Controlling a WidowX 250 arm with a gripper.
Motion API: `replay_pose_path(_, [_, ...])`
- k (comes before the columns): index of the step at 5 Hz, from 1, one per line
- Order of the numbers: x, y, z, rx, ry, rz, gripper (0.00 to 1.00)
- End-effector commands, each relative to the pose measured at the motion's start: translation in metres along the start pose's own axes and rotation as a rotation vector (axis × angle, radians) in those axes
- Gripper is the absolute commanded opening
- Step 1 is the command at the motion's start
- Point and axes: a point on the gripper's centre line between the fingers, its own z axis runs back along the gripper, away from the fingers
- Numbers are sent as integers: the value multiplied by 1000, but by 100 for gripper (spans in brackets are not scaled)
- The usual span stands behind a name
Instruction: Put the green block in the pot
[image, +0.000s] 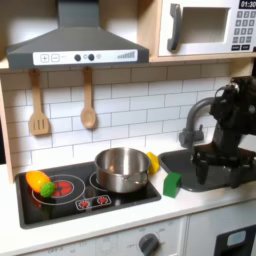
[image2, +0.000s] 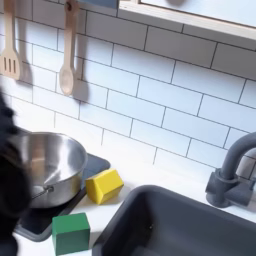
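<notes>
First exterior view: green block on counter just right of stove, near pot on right burner, not inside. Black arm over sink; gripper low beside block; jaws open. Second exterior view: green block beside yellow piece.

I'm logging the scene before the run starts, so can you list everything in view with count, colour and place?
pot: 1, silver, on stovetop
green block: 1, green, counter between stove and sink
yellow toy piece: 1, yellow, beside pot
orange toy with green ball: 1, stove's left burner, first exterior view
wooden utensils: 2, hanging on tiled wall
faucet: 1, dark grey, behind sink
sink: 1, dark
microwave: 1, upper right, first exterior view
gripper: 1, black, over sink
</notes>
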Motion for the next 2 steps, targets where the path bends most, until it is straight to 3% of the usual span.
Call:
replay_pose_path(1, [35, -2, -3, 58, 26, 211, 100])
replay_pose_path(2, [50, 4, -4, 52, 59, 346, 100])
